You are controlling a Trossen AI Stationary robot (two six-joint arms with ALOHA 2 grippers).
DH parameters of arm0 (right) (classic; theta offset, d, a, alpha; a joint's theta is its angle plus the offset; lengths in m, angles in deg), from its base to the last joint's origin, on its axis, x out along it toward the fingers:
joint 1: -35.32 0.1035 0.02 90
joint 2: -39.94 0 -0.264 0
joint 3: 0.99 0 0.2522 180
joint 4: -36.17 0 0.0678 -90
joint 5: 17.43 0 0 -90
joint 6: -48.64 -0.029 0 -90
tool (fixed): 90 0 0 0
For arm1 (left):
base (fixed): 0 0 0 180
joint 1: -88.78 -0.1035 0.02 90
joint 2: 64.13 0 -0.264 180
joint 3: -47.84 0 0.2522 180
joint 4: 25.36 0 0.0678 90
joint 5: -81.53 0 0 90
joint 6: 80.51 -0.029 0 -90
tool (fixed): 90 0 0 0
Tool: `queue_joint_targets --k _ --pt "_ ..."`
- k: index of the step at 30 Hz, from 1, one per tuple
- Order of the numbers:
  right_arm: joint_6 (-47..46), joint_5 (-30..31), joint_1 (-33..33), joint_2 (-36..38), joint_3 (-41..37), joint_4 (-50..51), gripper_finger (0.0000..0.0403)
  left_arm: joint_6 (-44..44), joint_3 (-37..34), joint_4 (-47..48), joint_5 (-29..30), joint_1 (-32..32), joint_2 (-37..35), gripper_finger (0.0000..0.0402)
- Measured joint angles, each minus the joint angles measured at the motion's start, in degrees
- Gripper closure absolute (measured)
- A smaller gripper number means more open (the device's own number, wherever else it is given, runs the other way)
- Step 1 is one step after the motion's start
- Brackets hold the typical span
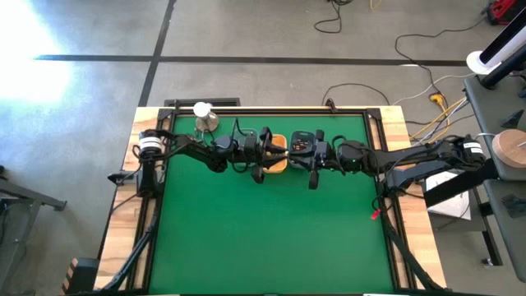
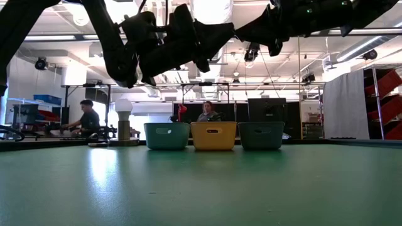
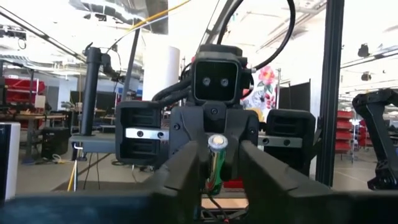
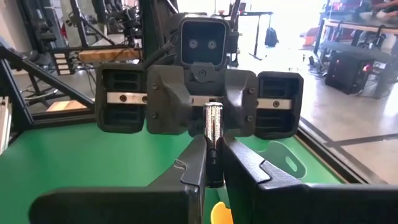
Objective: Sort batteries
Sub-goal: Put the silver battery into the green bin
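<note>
A grey concrete floor (image 1: pixel 271 33) crossed by dark tape lines (image 1: pixel 246 58) surrounds the table, with loose cables (image 1: pixel 419 62) at the far right. Beyond, bright ceiling strip lights (image 2: pixel 50 37), red shelving (image 2: pixel 386 103) at right, and two seated people (image 2: pixel 85 119) at far workbenches.

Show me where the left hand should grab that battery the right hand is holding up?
Grab the bare top half of the battery, above the right hand, whose fingers pinch its bottom end. It stands upright, so the left hand should come in level from the opposite side, squeezing its round sides.
</note>
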Motion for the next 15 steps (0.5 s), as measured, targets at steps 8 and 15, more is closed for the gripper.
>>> queue_joint_targets --k 8,15 --pt "0.4 0.0 0.0 0.0 0.0 -0.4 0.0369 0.6 0.0 -0.1 -0.1 0.0 0.2 0.0382" --pt "0.4 0.3 0.0 0.0 0.0 -0.4 0.0369 0.9 0.0 -0.4 0.0 0.0 0.2 0.0356"
